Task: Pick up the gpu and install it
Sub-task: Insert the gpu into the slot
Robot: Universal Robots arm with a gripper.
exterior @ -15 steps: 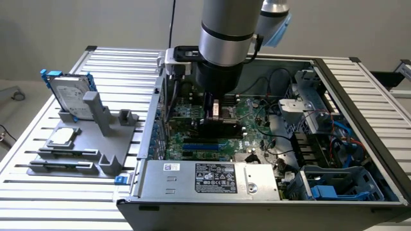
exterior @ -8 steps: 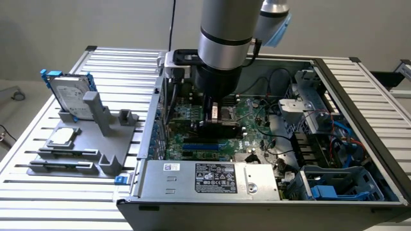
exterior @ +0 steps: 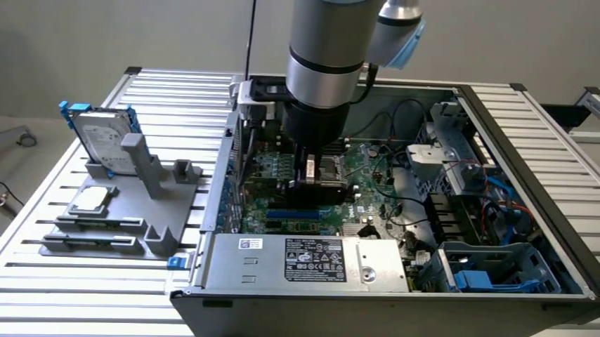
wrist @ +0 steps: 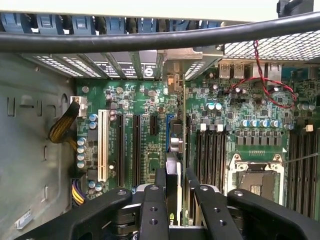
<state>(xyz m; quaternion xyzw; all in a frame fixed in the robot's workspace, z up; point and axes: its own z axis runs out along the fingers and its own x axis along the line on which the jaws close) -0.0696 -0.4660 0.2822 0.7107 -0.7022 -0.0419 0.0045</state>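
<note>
The gpu (wrist: 176, 150) stands on edge over the green motherboard (wrist: 145, 105), seen edge-on between my fingers (wrist: 160, 182). Its silver end bracket (wrist: 175, 82) reaches the case's rear slot openings. My gripper (wrist: 175, 187) is shut on the gpu's upper edge. In the exterior view the gripper (exterior: 315, 175) is down inside the open computer case (exterior: 487, 119), with the dark card (exterior: 324, 184) below it, just above a blue slot (exterior: 291, 213). Whether the card's lower edge sits in a slot is hidden.
A white slot (wrist: 102, 145) and black slots (wrist: 121, 150) lie beside the card, with the CPU socket (wrist: 255, 177) on its other side. Red wires (wrist: 260, 75) and a black cable (wrist: 150, 37) cross nearby. On the exterior view's left, a grey holder (exterior: 140, 182) carries a blue-framed hard drive (exterior: 98, 137) and a square chip (exterior: 91, 200).
</note>
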